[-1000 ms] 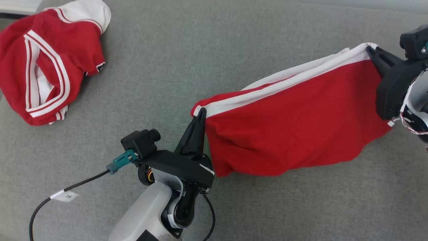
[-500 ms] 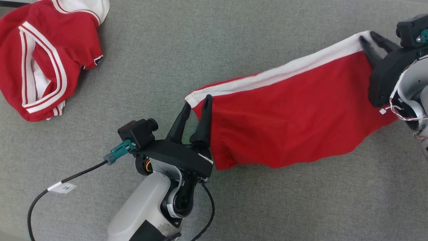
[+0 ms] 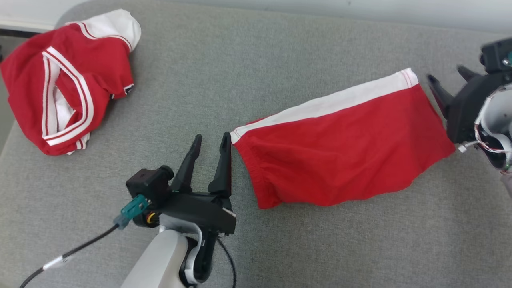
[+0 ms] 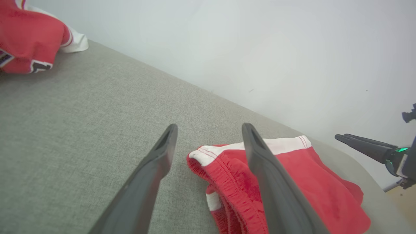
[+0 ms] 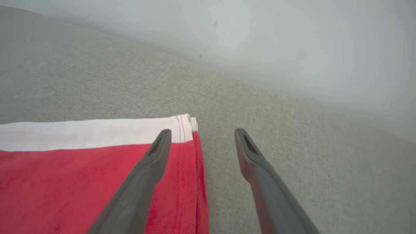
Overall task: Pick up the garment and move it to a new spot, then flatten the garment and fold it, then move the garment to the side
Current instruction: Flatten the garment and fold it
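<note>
In the head view, the garment [image 3: 340, 156] lies mostly flat on the grey cushion [image 3: 256, 72] between the left gripper [image 3: 212, 137] and the right gripper [image 3: 445, 73], both with jaws spread and holding nothing, so flattening looks to be the step in hand. In the left wrist view, its near end is bunched and wants a smoothing pull. In the right wrist view, one finger [image 5: 146, 175] overlaps the white corner, perhaps touching it.
</note>
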